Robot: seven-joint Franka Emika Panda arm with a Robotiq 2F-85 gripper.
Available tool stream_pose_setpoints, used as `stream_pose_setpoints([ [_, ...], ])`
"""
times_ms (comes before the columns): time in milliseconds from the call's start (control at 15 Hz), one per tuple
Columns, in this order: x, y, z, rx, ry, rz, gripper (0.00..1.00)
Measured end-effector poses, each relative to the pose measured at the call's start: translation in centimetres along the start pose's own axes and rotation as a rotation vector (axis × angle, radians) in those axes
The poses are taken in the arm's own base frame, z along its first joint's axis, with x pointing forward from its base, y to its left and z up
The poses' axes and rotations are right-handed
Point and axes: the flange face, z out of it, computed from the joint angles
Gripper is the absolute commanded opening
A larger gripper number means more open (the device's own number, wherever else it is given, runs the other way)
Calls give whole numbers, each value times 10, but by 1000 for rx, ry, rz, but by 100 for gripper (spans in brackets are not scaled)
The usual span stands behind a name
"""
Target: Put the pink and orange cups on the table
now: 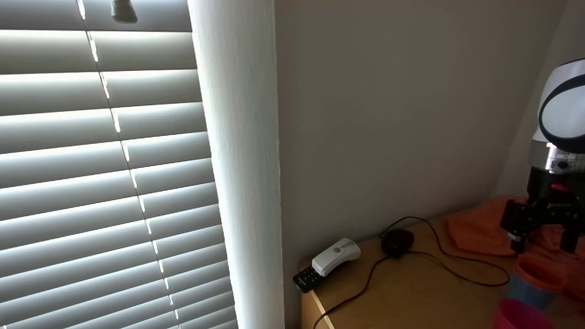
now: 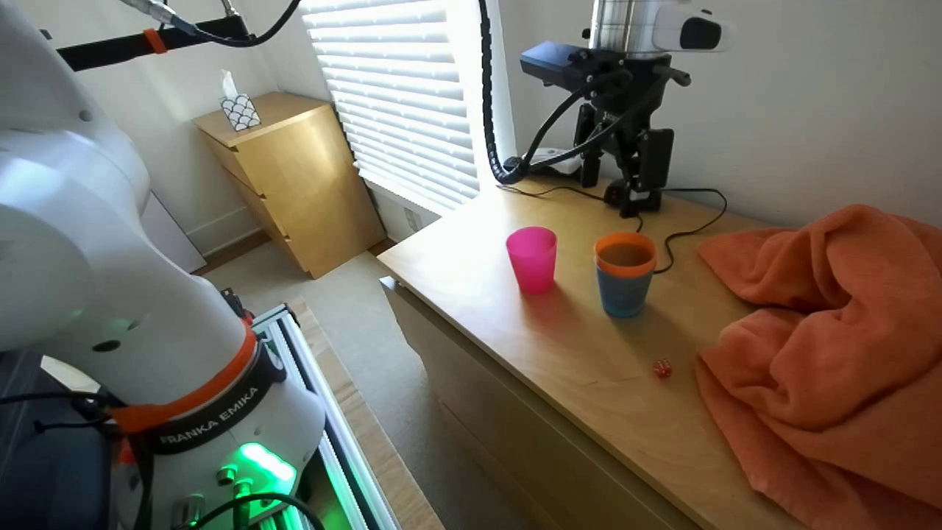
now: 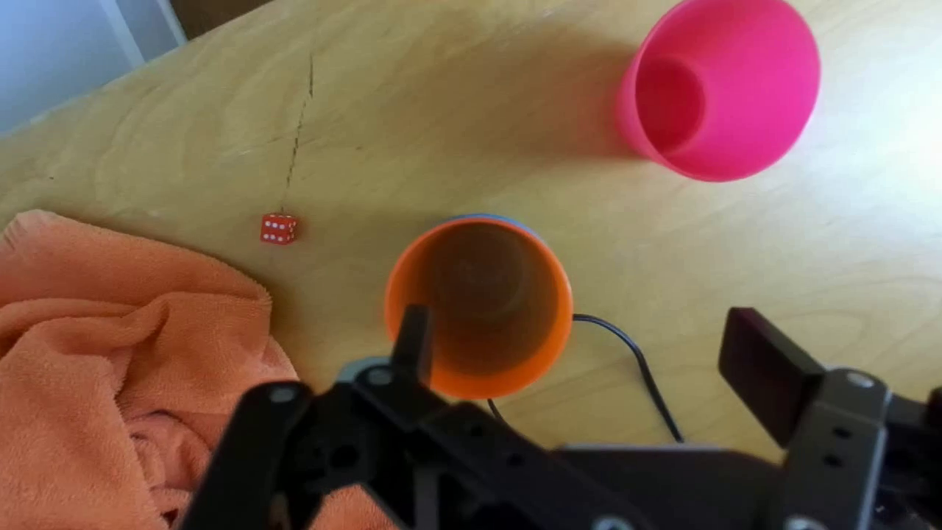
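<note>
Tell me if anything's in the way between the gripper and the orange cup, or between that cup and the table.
Nothing visible stands between the open gripper and the orange cup. Between that cup and the table, the blue cup is in the way: the orange cup sits nested inside it, rim showing above.

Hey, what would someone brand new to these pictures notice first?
Probably the pink cup, upright on the table, and beside it the orange cup nested in a blue cup. The rumpled orange towel could come next, lying to the cups' right in an exterior view. Bright blinds fill the left side of an exterior view.
</note>
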Motion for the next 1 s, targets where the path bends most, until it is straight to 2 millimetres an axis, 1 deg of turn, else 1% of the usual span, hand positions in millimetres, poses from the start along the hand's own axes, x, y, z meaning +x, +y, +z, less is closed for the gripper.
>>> stream_pose_setpoints([
  [267, 11, -1, 25, 10, -18, 13, 100],
  [467, 19, -3, 39, 14, -23, 13, 100],
  [533, 20, -3, 42, 17, -21, 10, 78],
  [600, 22, -3, 46, 20, -21, 7, 75],
  [1000, 30, -4, 54, 23, -30, -3, 26],
])
